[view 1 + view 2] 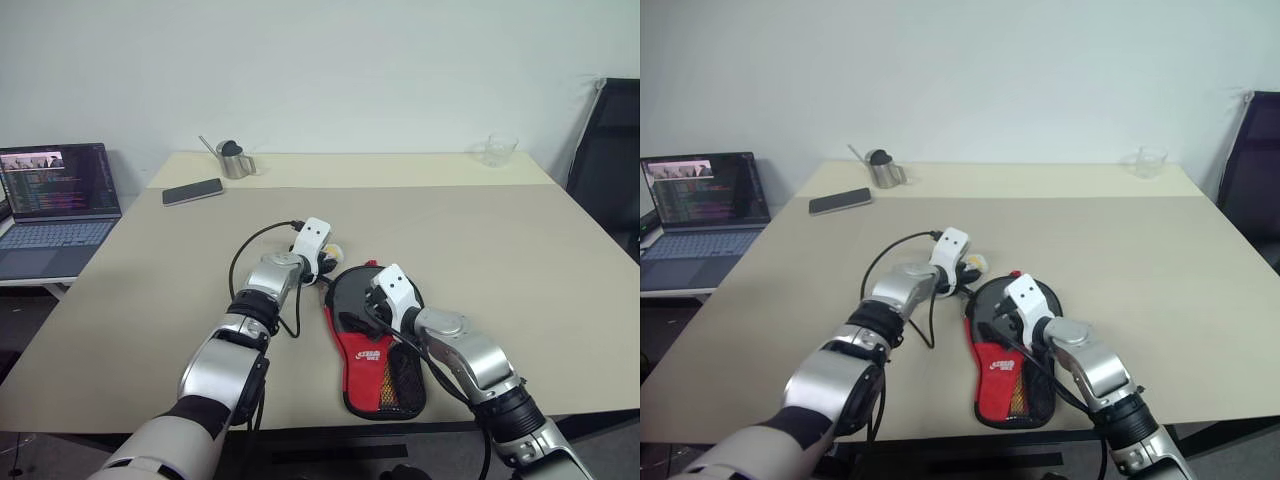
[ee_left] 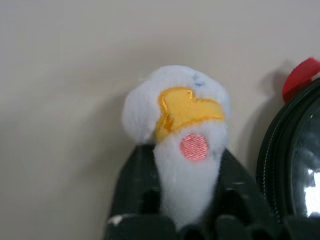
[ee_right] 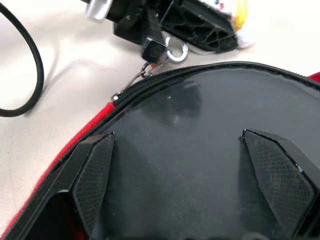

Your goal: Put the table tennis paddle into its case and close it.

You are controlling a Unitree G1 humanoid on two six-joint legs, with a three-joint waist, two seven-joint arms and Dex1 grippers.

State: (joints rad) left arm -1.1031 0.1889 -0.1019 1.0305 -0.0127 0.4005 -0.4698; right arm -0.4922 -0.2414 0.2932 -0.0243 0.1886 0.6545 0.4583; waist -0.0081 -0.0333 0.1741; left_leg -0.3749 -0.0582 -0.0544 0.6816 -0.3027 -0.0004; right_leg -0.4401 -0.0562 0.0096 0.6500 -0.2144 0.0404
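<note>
The case (image 1: 372,372) lies flat near the table's front edge, its black round end pointing away and its red panel with mesh pocket toward me. The table tennis paddle is hidden from view. My left gripper (image 2: 185,200) is shut on the case's white fluffy ball charm (image 2: 175,115), just left of the round end. The charm's ring and the zip pull (image 3: 135,82) sit at the case's rim beside that gripper. My right gripper (image 3: 185,172) is open, its fingers (image 3: 92,170) spread over the glossy black round face of the case (image 3: 200,120).
An open laptop (image 1: 55,205) stands on a side table at the left. A dark phone (image 1: 193,191), a metal jug (image 1: 235,160) and a glass bowl (image 1: 497,150) lie at the back. A black chair (image 1: 610,160) stands at the right.
</note>
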